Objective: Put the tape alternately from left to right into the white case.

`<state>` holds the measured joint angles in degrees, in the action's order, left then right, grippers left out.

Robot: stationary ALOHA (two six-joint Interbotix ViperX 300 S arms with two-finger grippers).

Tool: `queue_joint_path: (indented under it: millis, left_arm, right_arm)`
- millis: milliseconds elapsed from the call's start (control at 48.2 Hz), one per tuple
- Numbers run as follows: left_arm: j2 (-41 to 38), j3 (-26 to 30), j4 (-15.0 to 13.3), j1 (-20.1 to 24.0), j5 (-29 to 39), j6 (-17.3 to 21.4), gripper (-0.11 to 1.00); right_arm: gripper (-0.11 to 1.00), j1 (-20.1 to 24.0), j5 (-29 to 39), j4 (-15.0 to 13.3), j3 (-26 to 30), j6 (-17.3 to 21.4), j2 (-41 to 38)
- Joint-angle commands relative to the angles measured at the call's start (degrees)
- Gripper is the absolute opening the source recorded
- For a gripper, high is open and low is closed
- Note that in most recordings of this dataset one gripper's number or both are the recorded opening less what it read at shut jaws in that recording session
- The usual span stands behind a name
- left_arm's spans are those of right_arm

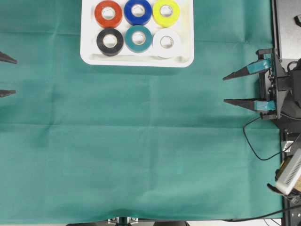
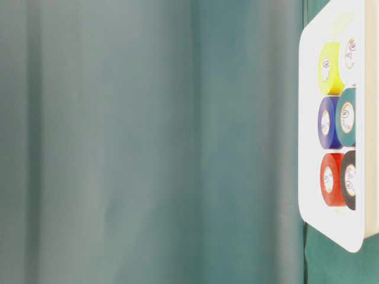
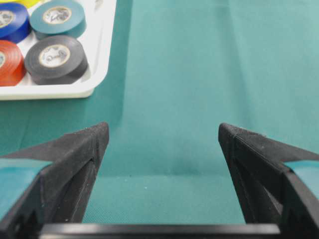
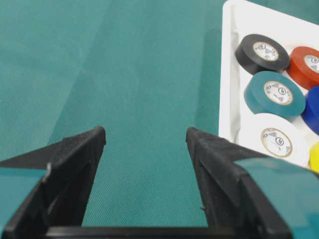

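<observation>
The white case [image 1: 136, 61] lies at the back of the green cloth, holding the tape in two rows of three: red [image 1: 108, 13], blue [image 1: 138, 12] and yellow [image 1: 166, 12] behind, black [image 1: 110, 41], teal [image 1: 138, 38] and white [image 1: 166, 42] in front. My left gripper [image 1: 15, 76] is open at the far left edge, empty, with only cloth between its fingers [image 3: 162, 130]. My right gripper [image 1: 224, 89] is open and empty at the right, well clear of the case [image 4: 225, 74]; cloth shows between its fingers [image 4: 145, 132].
Green cloth [image 1: 141, 155] covers the table, with faint creases. The right arm's base [image 1: 282, 89] sits past the cloth's right edge and a black cable loops over the cloth just inside it, with a white device [image 1: 289, 172] below them.
</observation>
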<state>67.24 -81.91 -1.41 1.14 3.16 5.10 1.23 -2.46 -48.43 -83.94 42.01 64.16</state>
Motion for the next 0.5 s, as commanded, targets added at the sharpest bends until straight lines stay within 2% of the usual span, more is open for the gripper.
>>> queue_joint_path:
  millis: [0, 477]
  left_arm:
    - [0.3, 0.2, -0.1, 0.1, -0.2, 0.1, 0.53]
    - [2.6, -1.5, 0.0, 0.4, 0.2, 0.4, 0.53]
  right_arm:
    - [0.72, -0.1, -0.4, 0.1, 0.4, 0.1, -0.3]
    - [0.73, -0.1, -0.2, 0.1, -0.7, 0.1, 1.3]
